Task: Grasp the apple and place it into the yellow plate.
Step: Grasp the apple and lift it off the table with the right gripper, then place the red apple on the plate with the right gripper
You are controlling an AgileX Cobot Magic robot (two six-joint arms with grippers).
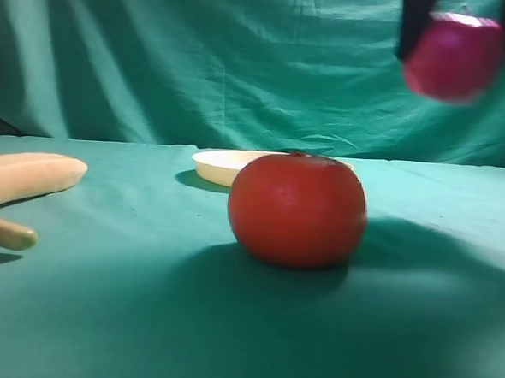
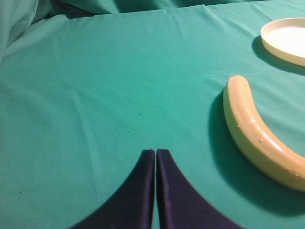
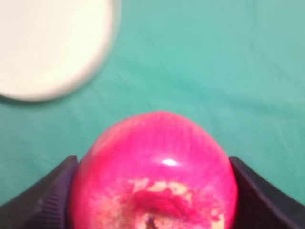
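Apple [image 1: 453, 57]: I have it clamped between the 2 fingers of my right gripper [image 3: 153, 191], lifted well above the cloth [image 1: 99, 317], plate [image 1: 228, 165] below and apart. Left gripper [image 2: 156, 160]: fingers pressed together, holding nothing, banana [image 2: 257, 133] near. 1 orange-red fruit [image 1: 297, 209] stands before the plate.

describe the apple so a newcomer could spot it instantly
Start at the green cloth, then look high above its right side, where the right tool grips the apple in the air. It is small and glossy magenta-pink, unlike the bigger orange-red fruit resting below.
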